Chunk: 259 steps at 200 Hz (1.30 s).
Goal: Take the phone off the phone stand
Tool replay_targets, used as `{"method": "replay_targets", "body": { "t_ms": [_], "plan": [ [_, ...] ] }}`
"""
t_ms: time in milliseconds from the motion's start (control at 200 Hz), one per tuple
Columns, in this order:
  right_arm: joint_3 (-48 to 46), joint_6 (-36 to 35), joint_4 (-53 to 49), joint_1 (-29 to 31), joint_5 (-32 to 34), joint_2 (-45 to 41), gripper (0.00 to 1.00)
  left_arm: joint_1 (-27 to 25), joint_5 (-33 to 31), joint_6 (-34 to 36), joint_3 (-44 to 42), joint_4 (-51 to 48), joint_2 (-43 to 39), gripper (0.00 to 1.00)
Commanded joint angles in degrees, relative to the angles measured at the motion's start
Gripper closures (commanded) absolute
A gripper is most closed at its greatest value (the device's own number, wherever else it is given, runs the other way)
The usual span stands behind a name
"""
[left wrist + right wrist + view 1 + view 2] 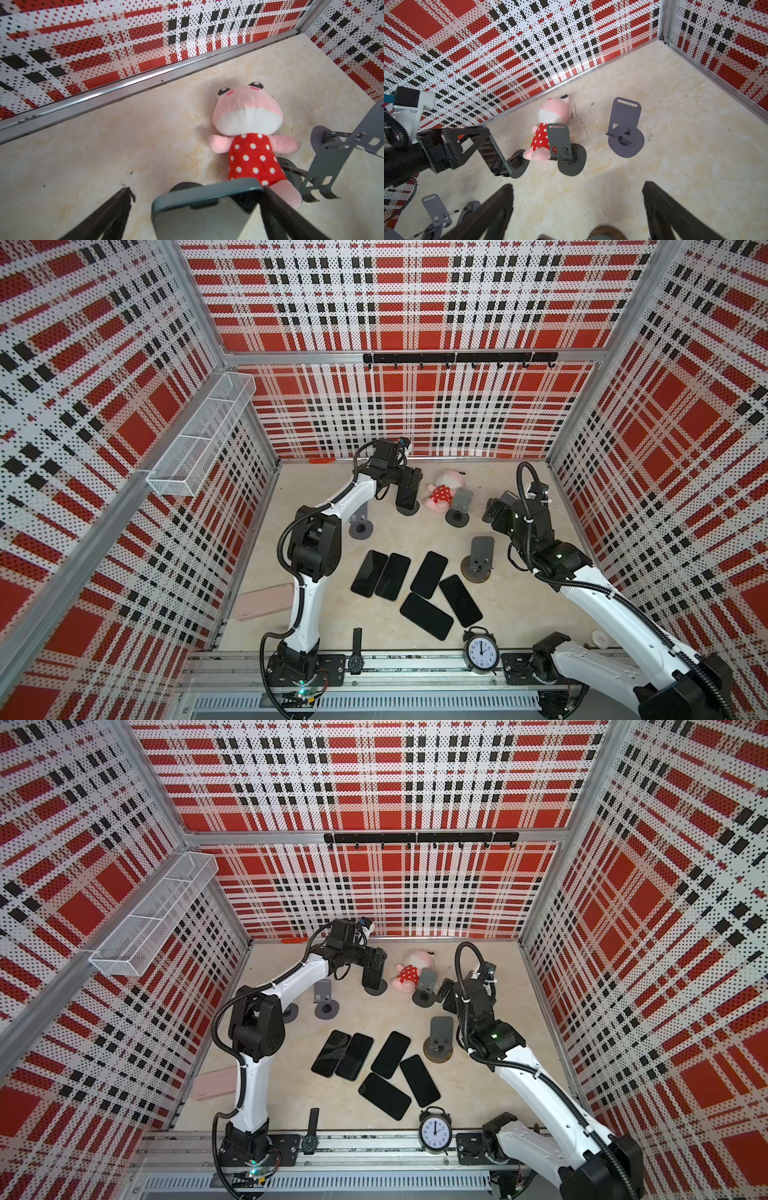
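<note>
Far across the table, in both top views, my left gripper (pixel 409 488) straddles the phone (pixel 405 498), which leans upright on its phone stand (pixel 408 511) just left of the plush toy (pixel 441 491). My right gripper (pixel 492 512) hangs spread and empty to the right. Through the left wrist view, my jaws stand wide with the phone between them, one finger (pixel 278 209) touching its edge and the other finger (pixel 112 209) well apart, so I should centre before closing. From the right wrist view, the phone seems seated low in the cradle. I judge a squeeze across its edges, then a lift up and away, best, minding the toy and the light base.
</note>
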Motion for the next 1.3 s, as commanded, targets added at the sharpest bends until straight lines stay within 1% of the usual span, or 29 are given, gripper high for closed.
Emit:
{"method": "replay_targets", "body": {
  "t_ms": [0, 140, 281, 491, 671, 777, 912, 1107, 1293],
  "plan": [
    [1.88, 0.20, -0.14, -0.49, -0.79, 0.45, 0.00, -0.11, -0.59, 1.78, 1.72, -2.01, 1.31, 0.00],
    [1.88, 0.48, -0.07, -0.65, -0.86, 0.84, 0.00, -0.12, -0.12, 1.85, 1.74, -2.59, 1.60, 0.00],
    [1.77, 0.53, 0.17, -0.61, -0.84, 1.00, 0.00, -0.25, 0.50, 0.58, 1.99, -2.71, 1.93, 0.02],
    [1.78, 0.94, 0.50, -0.62, -1.26, 1.51, 0.00, -1.56, -6.18, -1.40, 2.38, -2.89, 2.45, 0.02],
    [1.67, 1.00, 0.16, -0.68, -1.63, 1.60, 0.00, -1.59, -6.88, -2.29, 3.06, -3.34, 3.04, 0.00],
    [1.53, 1.02, 0.17, -0.75, -1.57, 1.38, 0.00, -1.61, -6.83, -2.49, 2.98, -3.52, 2.86, 0.03],
    [1.03, 1.02, 0.40, -0.80, -1.66, 1.06, 0.00, -1.53, -6.24, -2.90, 3.50, -3.56, 2.77, 0.09],
    [0.86, 1.28, 0.09, -0.84, -1.95, 0.89, 0.00, -1.44, -5.58, -3.20, 3.51, -3.60, 1.81, 0.12],
    [0.66, 1.35, -0.02, -0.89, -2.60, 1.17, 0.00, -1.75, -4.65, -3.07, 3.11, -4.18, 0.26, 0.17]
  ]
}}
